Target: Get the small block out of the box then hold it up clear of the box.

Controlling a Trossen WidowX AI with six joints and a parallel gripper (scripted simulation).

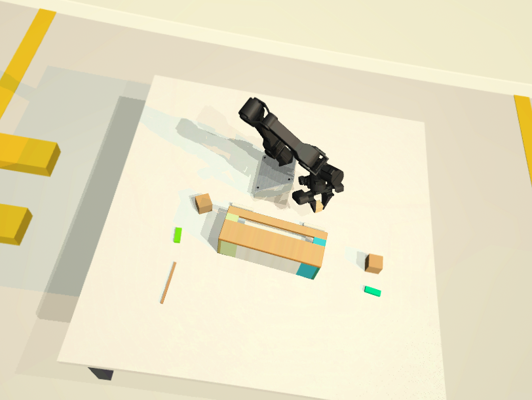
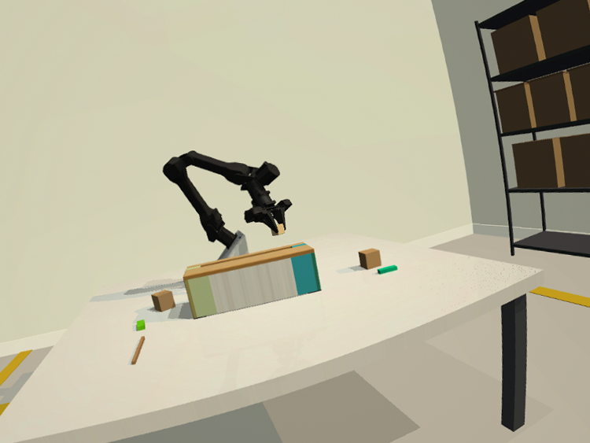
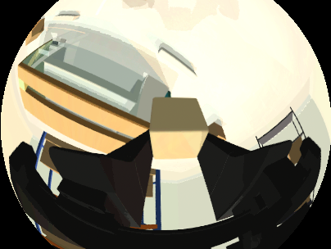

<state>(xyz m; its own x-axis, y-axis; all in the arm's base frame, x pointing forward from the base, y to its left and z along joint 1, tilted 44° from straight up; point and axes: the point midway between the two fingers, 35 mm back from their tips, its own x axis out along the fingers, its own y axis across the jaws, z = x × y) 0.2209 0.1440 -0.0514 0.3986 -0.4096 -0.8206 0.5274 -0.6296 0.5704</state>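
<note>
While pinched in the claw (image 2: 278, 227), the small tan block (image 2: 281, 230) hangs above the box (image 2: 253, 281).

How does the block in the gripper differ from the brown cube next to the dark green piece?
The block hangs in the air, clamped in the gripper, above the box; the brown cube rests on the table, untouched. The block is pale tan; the cube is a darker brown. The block appears smaller than the cube. It sits by the box's teal end; the cube stands apart, beside the green piece. Both are plain, boxy shapes.
</note>
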